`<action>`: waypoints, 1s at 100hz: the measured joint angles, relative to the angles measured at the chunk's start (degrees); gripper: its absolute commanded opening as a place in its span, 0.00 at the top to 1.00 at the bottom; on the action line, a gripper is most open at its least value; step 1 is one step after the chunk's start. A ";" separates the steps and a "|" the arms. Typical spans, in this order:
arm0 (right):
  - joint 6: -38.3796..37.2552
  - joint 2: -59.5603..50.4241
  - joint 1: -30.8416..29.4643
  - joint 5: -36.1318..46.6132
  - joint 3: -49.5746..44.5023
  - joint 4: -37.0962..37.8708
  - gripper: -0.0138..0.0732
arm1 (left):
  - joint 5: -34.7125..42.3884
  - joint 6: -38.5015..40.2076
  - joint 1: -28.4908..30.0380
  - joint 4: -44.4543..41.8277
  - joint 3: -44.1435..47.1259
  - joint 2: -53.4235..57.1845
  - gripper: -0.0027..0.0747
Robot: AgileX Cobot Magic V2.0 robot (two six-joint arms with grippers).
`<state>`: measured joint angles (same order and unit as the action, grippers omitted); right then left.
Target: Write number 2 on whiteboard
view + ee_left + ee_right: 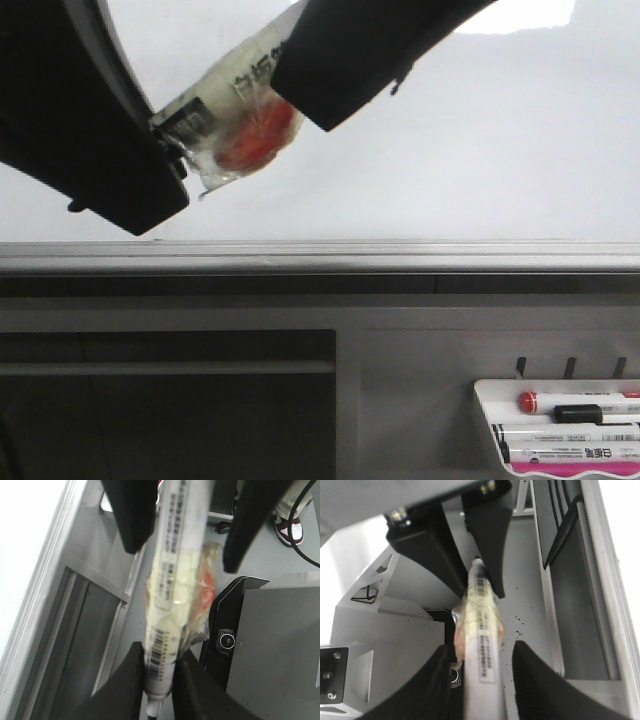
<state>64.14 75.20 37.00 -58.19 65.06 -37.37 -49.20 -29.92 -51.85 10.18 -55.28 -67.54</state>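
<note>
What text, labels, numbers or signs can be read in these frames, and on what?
Held marker: printed characters and a barcode on the barrel; the large characters read 白板 (whiteboard), the rest is too blurred to read in any view.
Markers in the tray: the pink-banded marker carries small print, too small to read.
Whiteboard: no writing visible; no number 2 yet.
Nothing else is legible.

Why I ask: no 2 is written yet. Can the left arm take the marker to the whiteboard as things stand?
Probably not freely: the left claw is shut on the marker's end, but the right claw's open fingers straddle the other end. The whiteboard lies unobstructed behind.
</note>
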 measured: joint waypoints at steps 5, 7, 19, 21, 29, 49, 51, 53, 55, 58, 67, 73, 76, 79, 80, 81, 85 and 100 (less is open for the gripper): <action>0.00 0.00 0.00 0.10 0.00 -0.23 0.55 | 0.04 0.00 0.00 0.00 0.00 0.00 0.99; 0.00 0.00 0.00 0.10 0.00 -0.28 0.55 | 0.15 0.00 0.00 0.00 0.00 0.00 0.99; 0.00 0.00 0.00 0.60 0.00 -0.51 0.55 | 0.15 -0.12 0.00 0.00 0.00 0.00 0.99; 0.00 0.00 0.00 0.58 0.00 -0.51 0.55 | 0.15 -0.12 0.00 0.00 0.00 0.00 0.99; 0.00 0.00 0.00 0.67 0.00 -0.51 0.59 | 0.15 -0.12 0.00 0.00 0.00 0.00 0.99; 0.00 0.00 0.00 0.67 0.00 -0.51 0.81 | 0.15 -0.12 0.00 0.00 0.00 0.00 0.99; 0.00 0.00 0.00 0.67 0.00 -0.51 0.82 | 0.15 -0.12 0.00 0.00 0.00 0.00 0.99; 0.00 0.00 0.00 0.67 0.00 -0.51 0.83 | 0.15 -0.12 0.00 0.00 0.00 0.00 0.99; 0.00 0.00 0.00 0.67 0.00 -0.51 0.84 | 0.15 -0.12 0.00 0.00 0.00 0.00 0.99; 0.00 0.00 0.00 0.67 0.00 -0.51 0.85 | 0.15 -0.22 0.00 0.00 0.00 0.00 0.99; 0.00 0.00 0.00 0.67 0.00 -0.51 0.85 | 0.15 -0.22 0.00 0.00 0.00 0.00 0.99; 0.00 0.00 0.00 0.67 0.00 -0.55 0.85 | 0.30 -0.32 0.00 0.00 0.00 0.00 0.98; 0.00 0.00 0.00 0.67 0.00 -0.55 0.85 | 0.35 -0.32 0.00 -0.12 0.00 0.00 0.95; 0.00 0.00 0.00 0.67 0.00 -0.55 0.85 | 0.44 -0.32 0.00 -0.21 0.00 0.00 0.91; 0.00 0.00 0.00 0.67 0.00 -0.55 0.85 | 0.44 -0.32 0.00 -0.36 0.00 0.00 0.90; 0.00 0.00 0.00 0.67 0.00 -0.55 0.85 | 0.44 -0.32 0.00 -0.35 0.00 0.00 0.88; 0.00 0.00 0.00 0.67 0.00 -0.55 0.85 | 0.48 -0.32 0.00 -0.69 0.00 0.00 0.80; 0.00 -0.33 -0.15 0.83 0.10 -0.55 0.85 | 0.58 -0.32 0.00 -1.61 0.00 0.30 0.43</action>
<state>64.14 74.87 36.85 -57.36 65.16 -37.92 -48.62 -30.24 -51.85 8.57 -55.28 -67.24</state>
